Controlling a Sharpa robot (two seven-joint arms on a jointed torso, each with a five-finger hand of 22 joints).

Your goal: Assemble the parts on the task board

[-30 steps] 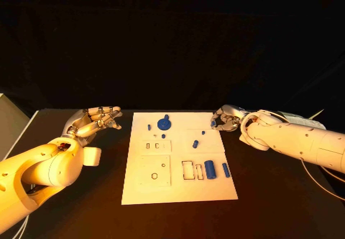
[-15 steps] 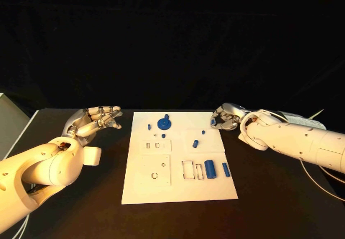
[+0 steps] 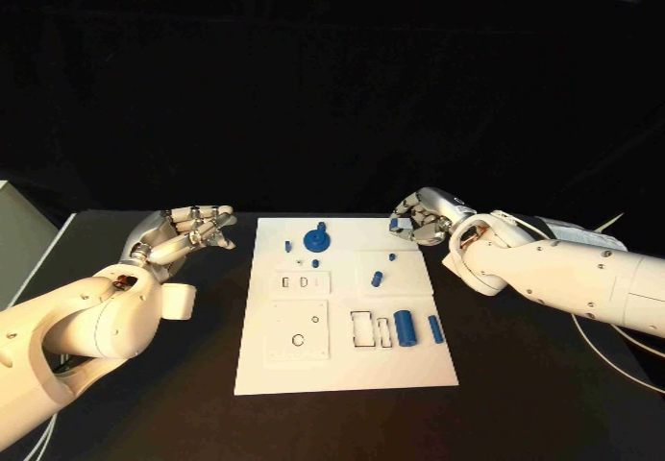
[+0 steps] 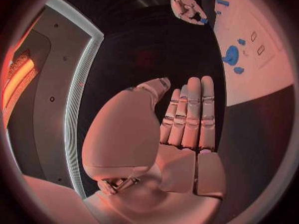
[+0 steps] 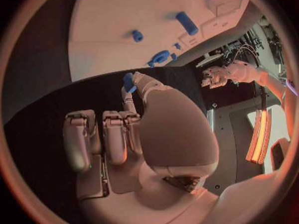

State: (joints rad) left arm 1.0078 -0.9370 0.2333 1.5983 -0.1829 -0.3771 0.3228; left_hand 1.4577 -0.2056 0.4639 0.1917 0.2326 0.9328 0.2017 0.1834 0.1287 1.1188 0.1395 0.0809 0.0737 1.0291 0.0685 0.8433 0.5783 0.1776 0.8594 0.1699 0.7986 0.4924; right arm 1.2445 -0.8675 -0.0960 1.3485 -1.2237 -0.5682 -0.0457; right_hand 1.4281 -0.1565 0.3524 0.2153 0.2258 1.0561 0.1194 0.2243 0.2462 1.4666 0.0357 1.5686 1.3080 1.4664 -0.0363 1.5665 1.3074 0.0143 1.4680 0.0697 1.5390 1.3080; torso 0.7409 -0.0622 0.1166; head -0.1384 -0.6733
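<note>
Head view: right hand (image 3: 420,217) fingers pinch a small blue part (image 5: 128,81) over the task board (image 3: 347,375)'s far right corner; left hand (image 3: 181,237) fingers straight, empty.

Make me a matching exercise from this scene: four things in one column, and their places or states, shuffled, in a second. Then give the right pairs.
Things:
1. left hand
2. right hand
3. blue gear-shaped part
4. large blue cylinder

Places or states:
A. lies toward the near right of the task board, beside rectangular slots
B. holds nothing, off the board's left edge
C. pinches a small blue part at its fingertips
D. sits at the far end of the board, near the middle

Pairs: 1-B, 2-C, 3-D, 4-A
</note>
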